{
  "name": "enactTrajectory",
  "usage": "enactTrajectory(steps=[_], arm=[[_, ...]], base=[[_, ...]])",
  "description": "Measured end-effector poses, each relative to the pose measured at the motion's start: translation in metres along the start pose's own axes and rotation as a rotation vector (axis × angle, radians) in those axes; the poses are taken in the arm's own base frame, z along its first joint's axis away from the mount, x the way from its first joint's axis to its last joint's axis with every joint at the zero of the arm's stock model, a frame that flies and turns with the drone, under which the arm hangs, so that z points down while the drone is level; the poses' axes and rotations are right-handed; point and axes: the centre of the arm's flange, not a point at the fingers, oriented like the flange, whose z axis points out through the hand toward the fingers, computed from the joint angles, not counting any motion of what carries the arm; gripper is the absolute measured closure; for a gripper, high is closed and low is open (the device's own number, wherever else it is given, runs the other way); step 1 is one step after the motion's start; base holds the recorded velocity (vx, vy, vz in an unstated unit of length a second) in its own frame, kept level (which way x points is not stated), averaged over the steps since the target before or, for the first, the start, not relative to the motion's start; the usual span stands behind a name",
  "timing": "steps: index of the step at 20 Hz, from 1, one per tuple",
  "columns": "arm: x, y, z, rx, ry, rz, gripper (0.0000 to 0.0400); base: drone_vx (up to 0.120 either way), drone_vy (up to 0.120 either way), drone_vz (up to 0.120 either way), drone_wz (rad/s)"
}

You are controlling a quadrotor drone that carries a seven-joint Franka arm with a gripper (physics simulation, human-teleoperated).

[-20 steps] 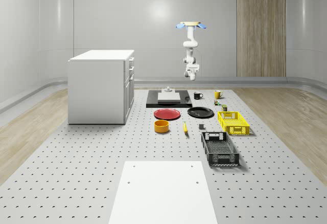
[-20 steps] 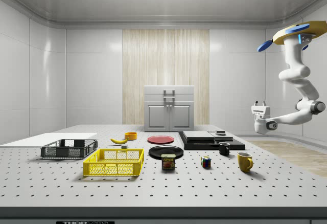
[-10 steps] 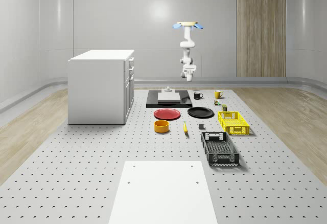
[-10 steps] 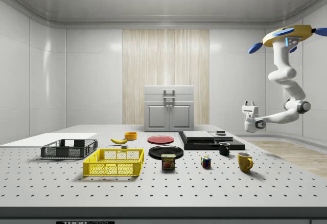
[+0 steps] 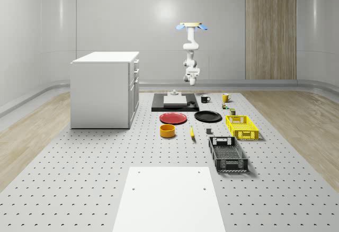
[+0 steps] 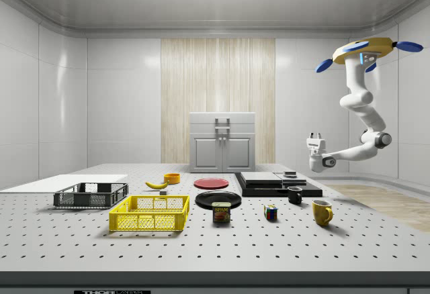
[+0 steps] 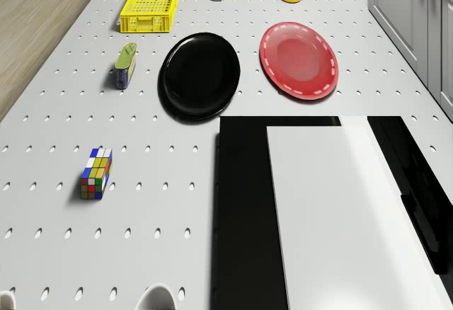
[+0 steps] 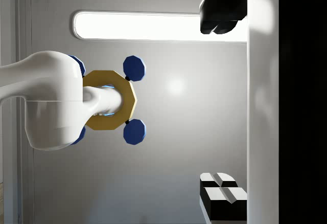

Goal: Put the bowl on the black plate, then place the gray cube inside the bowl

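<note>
Orange-yellow, the bowl (image 5: 168, 131) sat on the counter (image 5: 79, 158) on the near side of the red plate (image 5: 174, 118), in the whole-scene view. Taking the black plate (image 5: 208, 116) as my landmark: the red plate lay just beside it, towards that view's left, and the bowl further out that way and nearer the camera. The gray cube (image 5: 208, 132) rested a little in front of the black plate, close to the banana (image 5: 192, 132). To the plate's right stood the yellow crate (image 5: 242, 126).

I hovered high beyond the black plate, over the far end of the black slab (image 5: 175, 101), with my end effector (image 6: 314, 139) carried in the air and pointing upward. It held nothing, and I could not tell how its fingers stood. The bowl therefore lay well apart from it, down on the counter past both plates; I judged the next move a long descent that way.

The tin (image 6: 221, 212) beside the crate read "SPAM" in the side view.
</note>
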Motion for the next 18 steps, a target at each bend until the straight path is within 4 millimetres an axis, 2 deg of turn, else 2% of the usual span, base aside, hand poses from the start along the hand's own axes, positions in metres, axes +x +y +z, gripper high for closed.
enactTrajectory(steps=[11, 18], arm=[[-0.005, -0.004, 0.000, -0.041, 0.053, -0.001, 0.0000], [-0.018, -0.016, 0.003, -0.162, 0.181, -0.003, 0.0000]], base=[[0.120, -0.120, 0.000, 0.000], [0.120, -0.120, 0.000, 0.000]])
